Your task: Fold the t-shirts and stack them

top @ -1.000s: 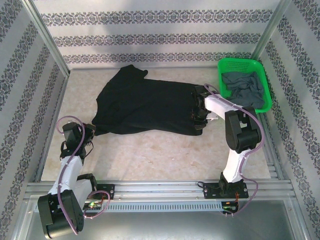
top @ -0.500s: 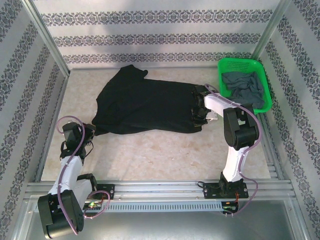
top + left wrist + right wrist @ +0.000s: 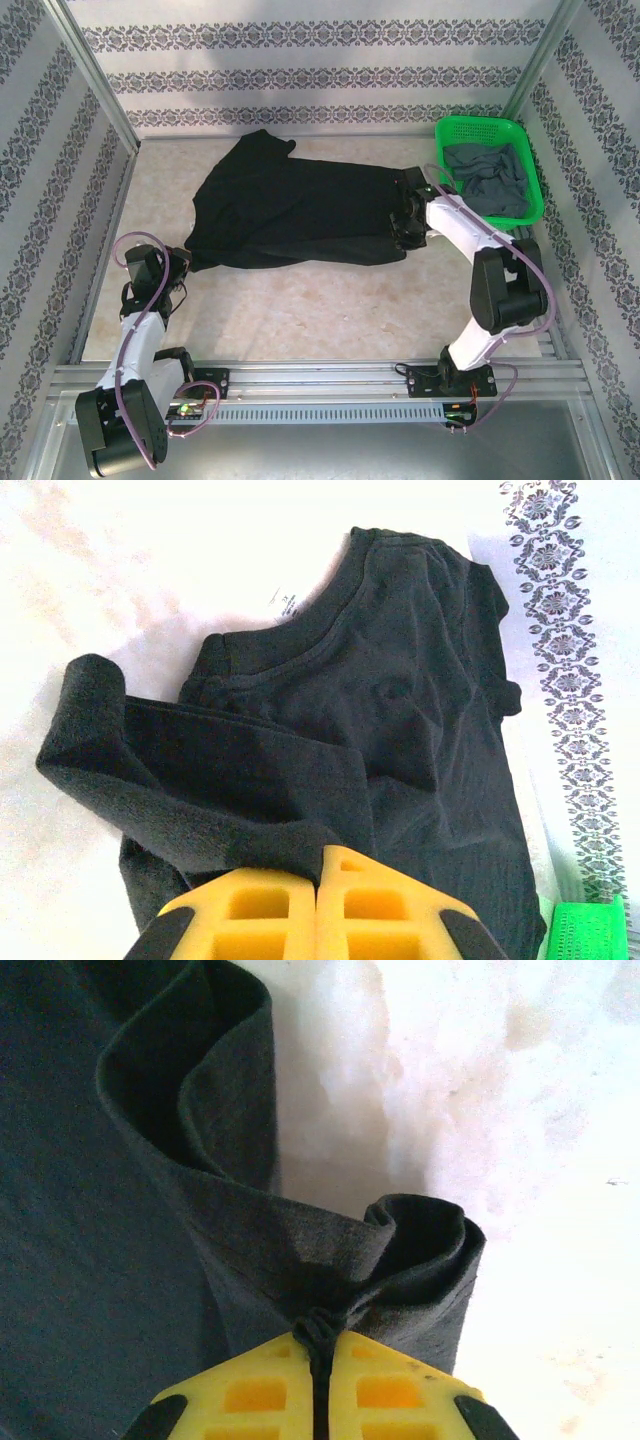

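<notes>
The black t-shirt (image 3: 290, 210) lies spread across the middle of the table, its collar and small white neck tag (image 3: 283, 602) toward the left arm. My left gripper (image 3: 184, 262) is shut on a fold at the shirt's near-left corner; the left wrist view shows black cloth (image 3: 420, 700) pinched between the yellow fingers (image 3: 322, 858). My right gripper (image 3: 406, 228) is shut on the shirt's right edge, where bunched cloth (image 3: 330, 1250) rises from between its yellow fingers (image 3: 320, 1338). The slate grey t-shirt (image 3: 485, 178) sits crumpled in the green basket (image 3: 480, 124).
The basket stands at the table's back right corner, just beyond the right arm, and its corner (image 3: 590, 930) shows in the left wrist view. Patterned walls close in the back and both sides. A metal rail (image 3: 320, 375) runs along the near edge. Bare tabletop (image 3: 320, 310) lies in front of the shirt.
The right gripper has closed on the shirt's right edge and shifted slightly back and right, while its elbow swung outward to the right. The left arm has not moved.
</notes>
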Controlling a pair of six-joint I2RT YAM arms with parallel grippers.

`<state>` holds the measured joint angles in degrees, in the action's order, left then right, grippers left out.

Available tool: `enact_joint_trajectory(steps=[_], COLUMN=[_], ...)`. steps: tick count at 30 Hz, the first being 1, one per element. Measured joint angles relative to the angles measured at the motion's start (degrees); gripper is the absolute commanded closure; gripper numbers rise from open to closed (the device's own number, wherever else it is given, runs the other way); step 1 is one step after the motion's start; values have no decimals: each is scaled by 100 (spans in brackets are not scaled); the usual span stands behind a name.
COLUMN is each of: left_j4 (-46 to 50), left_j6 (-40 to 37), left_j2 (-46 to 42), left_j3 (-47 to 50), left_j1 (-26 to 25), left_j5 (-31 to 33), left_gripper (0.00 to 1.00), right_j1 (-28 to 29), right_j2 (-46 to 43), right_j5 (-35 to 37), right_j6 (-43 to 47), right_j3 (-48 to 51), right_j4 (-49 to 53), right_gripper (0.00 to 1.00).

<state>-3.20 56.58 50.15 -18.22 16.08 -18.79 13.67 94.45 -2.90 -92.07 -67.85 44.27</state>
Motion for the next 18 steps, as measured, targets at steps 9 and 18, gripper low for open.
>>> enact_joint_trajectory(steps=[9, 18], left_j4=[0, 0], left_j6=[46, 48], left_j2=[0, 0], left_j3=[0, 0], left_j1=[-35, -42], left_j5=[-4, -4], left_gripper=[100, 100], right_j1=[120, 120], right_j2=[-1530, -2553], right_j5=[-208, -697], right_j6=[616, 645], right_j3=[1493, 3104], right_j4=[37, 380], right_gripper=[80, 70])
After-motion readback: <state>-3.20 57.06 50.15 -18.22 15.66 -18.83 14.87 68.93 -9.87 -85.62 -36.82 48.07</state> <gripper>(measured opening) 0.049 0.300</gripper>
